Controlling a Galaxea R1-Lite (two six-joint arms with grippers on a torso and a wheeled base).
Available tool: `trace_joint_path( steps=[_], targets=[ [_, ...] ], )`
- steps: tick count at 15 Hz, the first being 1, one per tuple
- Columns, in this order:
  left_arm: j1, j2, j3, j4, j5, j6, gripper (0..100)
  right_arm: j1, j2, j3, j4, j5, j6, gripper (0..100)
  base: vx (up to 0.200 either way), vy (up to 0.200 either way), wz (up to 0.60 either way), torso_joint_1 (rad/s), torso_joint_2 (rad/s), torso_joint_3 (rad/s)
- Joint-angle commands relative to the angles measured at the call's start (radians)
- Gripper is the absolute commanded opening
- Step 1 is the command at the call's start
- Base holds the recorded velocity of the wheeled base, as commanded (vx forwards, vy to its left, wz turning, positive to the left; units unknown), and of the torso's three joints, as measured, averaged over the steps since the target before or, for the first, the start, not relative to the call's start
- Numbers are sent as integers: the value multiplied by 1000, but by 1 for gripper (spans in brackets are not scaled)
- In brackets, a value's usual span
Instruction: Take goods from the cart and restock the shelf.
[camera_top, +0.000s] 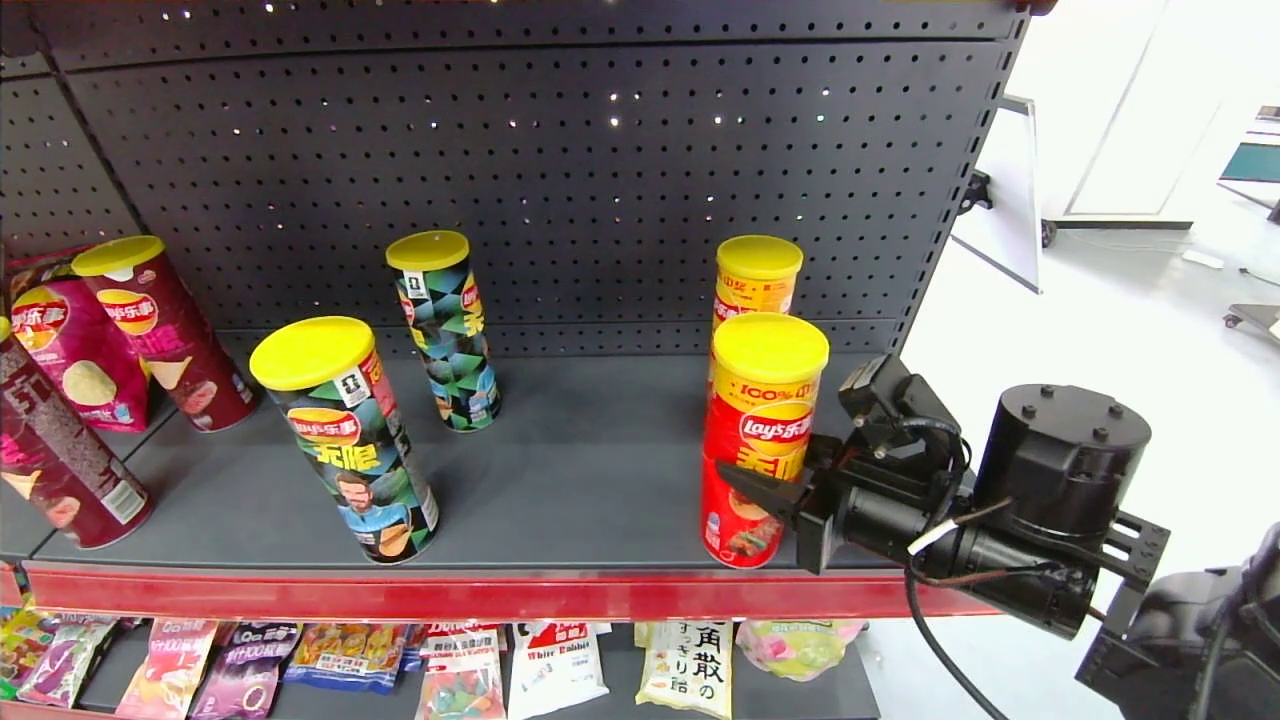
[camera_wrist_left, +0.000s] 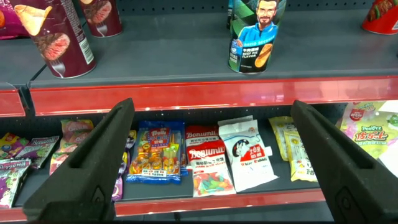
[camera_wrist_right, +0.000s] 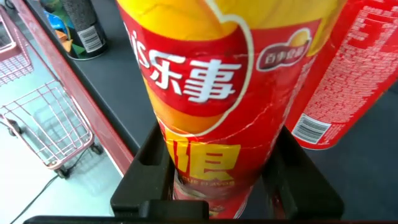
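Note:
A red chip can (camera_top: 765, 430) with a yellow lid stands upright at the front right of the dark shelf (camera_top: 580, 470). My right gripper (camera_top: 770, 495) is shut on its lower half from the right side. In the right wrist view the can (camera_wrist_right: 211, 93) sits tight between both fingers (camera_wrist_right: 149, 168). A second red can (camera_top: 757, 275) stands just behind it. My left gripper (camera_wrist_left: 211, 174) hangs open in front of the lower shelf of snack bags (camera_wrist_left: 205, 158), its fingers (camera_wrist_left: 87, 168) spread wide with nothing between them.
Two green-black cans (camera_top: 350, 440) (camera_top: 445, 330) stand mid-shelf. Maroon cans (camera_top: 165, 330) (camera_top: 60, 450) and a pink bag (camera_top: 70, 350) crowd the left end. The shelf has a red front lip (camera_top: 480, 593). A wire cart (camera_wrist_right: 43, 124) stands on the floor below.

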Motion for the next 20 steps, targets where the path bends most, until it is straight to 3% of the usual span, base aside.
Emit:
trace_joint_path(
  steps=[1,8,9,20],
  targets=[
    [0,0,1,0,0,0,100,2,-1,4,1,-1,-1,0,0,0,0,0,0,0],
    [0,0,-1,0,0,-1,100,4,-1,14,1,1,-7,0,0,0,0,0,0,0],
    [0,0,1,0,0,-1,100,4,-1,15,1,1,-7,100,0,0,0,0,0,0],
    [0,0,-1,0,0,0,100,2,-65,53,10,-1,-2,100,0,0,0,0,0,0]
  ],
)
